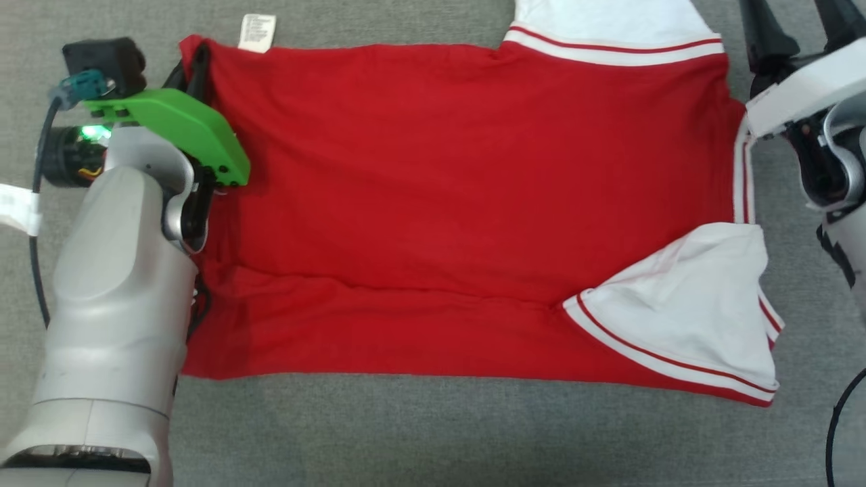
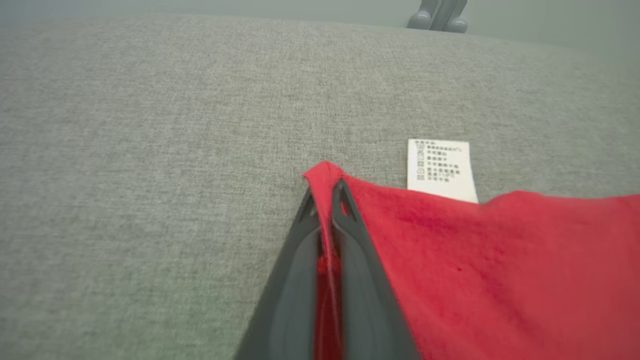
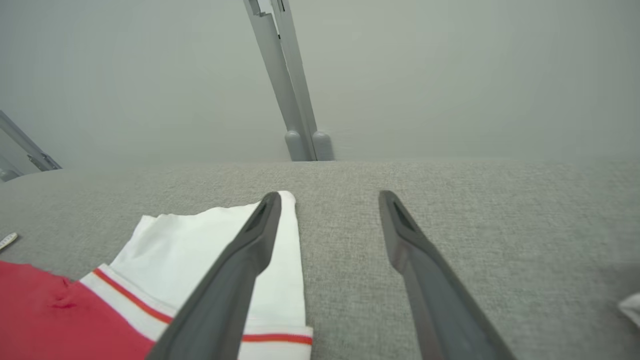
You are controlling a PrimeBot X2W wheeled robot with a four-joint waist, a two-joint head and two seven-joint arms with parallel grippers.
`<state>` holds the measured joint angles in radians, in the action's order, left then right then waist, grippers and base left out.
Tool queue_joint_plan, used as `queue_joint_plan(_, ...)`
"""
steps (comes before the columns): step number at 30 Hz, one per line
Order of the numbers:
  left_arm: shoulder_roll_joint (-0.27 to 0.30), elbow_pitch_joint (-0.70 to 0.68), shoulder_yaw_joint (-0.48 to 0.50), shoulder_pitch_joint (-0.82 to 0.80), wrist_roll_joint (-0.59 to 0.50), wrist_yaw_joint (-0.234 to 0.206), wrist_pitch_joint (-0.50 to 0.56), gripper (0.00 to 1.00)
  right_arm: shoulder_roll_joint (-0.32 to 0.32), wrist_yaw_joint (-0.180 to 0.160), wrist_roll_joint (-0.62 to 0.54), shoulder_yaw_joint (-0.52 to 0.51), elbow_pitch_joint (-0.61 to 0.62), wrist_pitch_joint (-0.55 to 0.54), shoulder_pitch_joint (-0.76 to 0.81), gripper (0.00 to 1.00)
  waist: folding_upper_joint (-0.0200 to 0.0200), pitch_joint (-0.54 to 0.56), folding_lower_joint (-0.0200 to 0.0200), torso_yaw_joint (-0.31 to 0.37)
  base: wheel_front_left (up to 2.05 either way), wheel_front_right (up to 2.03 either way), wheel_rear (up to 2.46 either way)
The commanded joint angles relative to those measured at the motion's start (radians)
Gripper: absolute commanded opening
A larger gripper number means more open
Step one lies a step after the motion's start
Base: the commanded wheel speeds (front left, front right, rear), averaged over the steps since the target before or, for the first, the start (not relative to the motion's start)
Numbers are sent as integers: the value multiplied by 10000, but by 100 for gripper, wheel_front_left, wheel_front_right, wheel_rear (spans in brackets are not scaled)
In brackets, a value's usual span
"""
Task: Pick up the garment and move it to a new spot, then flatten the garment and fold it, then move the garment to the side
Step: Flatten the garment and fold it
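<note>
The garment (image 1: 440,203), a red shirt with white sleeves, lies spread out on the grey desk (image 1: 433,433), with its hem toward the robot's left and its sleeves toward the right. The near edge of the red body runs quite straight along the desk. At the near right, one white sleeve (image 1: 697,297) with red stripes is folded inward, and part of it lies on the red cloth. A shallow crease runs along the body a little above the near edge.

The pale left forearm (image 1: 115,284) rises from the near left corner of the head view and covers part of the hem. It carries a green mount (image 1: 176,128) at the wrist. Beyond it, the left jaws are pressed together on the far left corner of the garment. In the left wrist view, a thin fold of red cloth stands between the two dark fingers (image 2: 350,260), and its tip shows past them. Just beside this corner, a white care label (image 2: 440,170) lies flat on the desk.

At the far right lies the second white sleeve (image 3: 210,250). The right jaws stand wide open and hold nothing. One finger (image 3: 235,265) is over this sleeve and the other is over bare desk. They do not touch the surface. Behind the desk edge stands a grey metal post (image 3: 287,85).
</note>
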<state>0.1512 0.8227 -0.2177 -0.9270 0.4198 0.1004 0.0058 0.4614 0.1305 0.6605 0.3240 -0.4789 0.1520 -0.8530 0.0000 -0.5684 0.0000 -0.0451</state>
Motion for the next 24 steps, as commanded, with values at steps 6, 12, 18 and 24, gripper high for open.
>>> queue_joint_plan(6,-636,724,-489,-593,69,174,-400,0,386,1,361,1086,-1560,-628,-1907,100,0,-996,0,-1365,0,0,0)
queue_joint_plan(12,-774,1370,-807,-854,261,199,-699,0,494,3,686,2057,-2857,-1387,-3077,100,0,-1086,0,-1629,0,0,0)
queue_joint_plan(18,-778,1900,-1098,-974,425,223,-917,0,595,3,1223,3149,-3575,-2718,-3553,37,0,-934,0,-1654,0,0,0)
queue_joint_plan(24,-589,2028,-1176,-1197,558,241,-1494,0,1061,3,1786,3884,-3034,-2552,-3819,0,0,-532,0,-1456,0,0,0)
